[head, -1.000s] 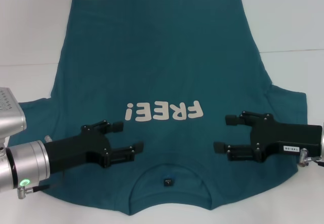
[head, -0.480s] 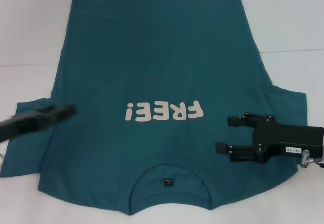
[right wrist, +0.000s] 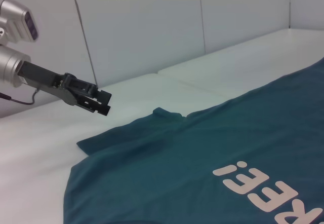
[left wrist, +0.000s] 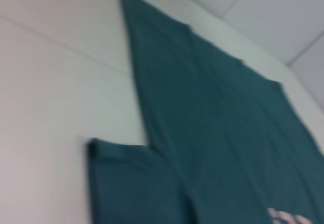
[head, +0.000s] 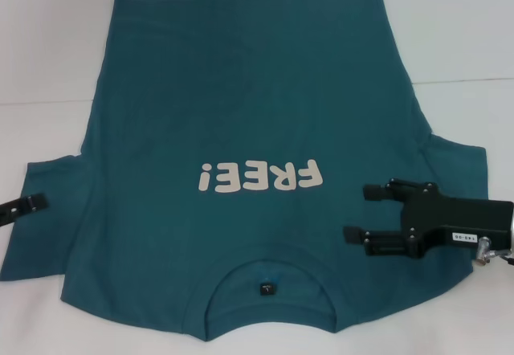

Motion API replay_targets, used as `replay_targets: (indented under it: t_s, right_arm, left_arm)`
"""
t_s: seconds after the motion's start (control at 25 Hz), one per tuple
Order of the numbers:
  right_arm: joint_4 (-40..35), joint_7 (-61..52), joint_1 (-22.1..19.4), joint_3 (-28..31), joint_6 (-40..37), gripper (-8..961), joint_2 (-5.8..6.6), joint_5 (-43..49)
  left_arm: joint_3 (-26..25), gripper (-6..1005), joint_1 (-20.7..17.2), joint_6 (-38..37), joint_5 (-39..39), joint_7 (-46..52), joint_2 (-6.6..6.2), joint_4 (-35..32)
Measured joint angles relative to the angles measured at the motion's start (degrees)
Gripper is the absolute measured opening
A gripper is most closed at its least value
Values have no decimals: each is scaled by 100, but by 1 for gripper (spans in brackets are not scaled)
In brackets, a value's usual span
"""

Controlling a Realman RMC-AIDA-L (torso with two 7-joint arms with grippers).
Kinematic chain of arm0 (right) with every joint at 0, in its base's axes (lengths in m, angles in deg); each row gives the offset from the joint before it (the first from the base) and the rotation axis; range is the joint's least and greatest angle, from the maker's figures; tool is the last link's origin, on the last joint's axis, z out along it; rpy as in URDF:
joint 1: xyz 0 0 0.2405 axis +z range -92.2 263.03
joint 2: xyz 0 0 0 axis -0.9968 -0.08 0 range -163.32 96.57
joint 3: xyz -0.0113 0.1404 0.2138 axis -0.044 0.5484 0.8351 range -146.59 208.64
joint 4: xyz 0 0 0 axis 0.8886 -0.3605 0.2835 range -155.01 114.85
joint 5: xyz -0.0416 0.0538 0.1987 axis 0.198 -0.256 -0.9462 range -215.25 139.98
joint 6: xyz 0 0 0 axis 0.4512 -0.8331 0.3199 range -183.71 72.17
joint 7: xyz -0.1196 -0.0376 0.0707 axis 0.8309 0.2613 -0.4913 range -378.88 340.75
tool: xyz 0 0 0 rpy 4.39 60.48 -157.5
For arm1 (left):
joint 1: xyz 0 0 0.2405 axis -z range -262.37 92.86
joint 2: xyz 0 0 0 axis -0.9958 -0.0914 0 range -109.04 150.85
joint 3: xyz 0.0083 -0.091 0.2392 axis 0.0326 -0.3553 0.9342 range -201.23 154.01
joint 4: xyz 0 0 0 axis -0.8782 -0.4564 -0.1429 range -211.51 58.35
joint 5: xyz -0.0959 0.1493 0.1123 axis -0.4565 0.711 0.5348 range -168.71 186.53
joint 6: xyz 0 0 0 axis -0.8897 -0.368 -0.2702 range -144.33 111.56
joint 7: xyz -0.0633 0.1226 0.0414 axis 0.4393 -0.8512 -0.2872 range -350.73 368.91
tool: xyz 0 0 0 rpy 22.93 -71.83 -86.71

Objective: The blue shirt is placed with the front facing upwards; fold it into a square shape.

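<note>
The blue shirt (head: 257, 106) lies flat on the white table (head: 48, 50), front up, with the off-white "FREE!" print (head: 261, 177) showing and the collar with its black neck tag (head: 266, 288) nearest me. It also shows in the left wrist view (left wrist: 212, 133) and the right wrist view (right wrist: 202, 153). My right gripper (head: 357, 213) is open and empty, hovering over the shirt's right shoulder. My left gripper (head: 28, 206) is at the picture's left edge, over the left sleeve. The right wrist view shows it (right wrist: 104, 103) raised above that sleeve.
Bare white table surrounds the shirt on the left, right and far sides. A seam line (head: 466, 79) crosses the table. White wall panels (right wrist: 142, 26) stand beyond the left side.
My left gripper has pulled back from the left shoulder area to the left edge, over the sleeve. The right gripper and the shirt have not moved.
</note>
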Motion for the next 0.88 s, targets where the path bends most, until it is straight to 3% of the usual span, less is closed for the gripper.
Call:
replay_targets:
  t_s: [0.32, 0.88]
  right_arm:
    - [0, -4, 36, -3, 99, 916, 8, 30]
    - [-8, -12, 111, -3, 182, 916, 14, 32]
  left_arm:
    - [23, 870, -56, 474, 157, -215, 26, -42]
    - [117, 864, 267, 887, 559, -457, 55, 439]
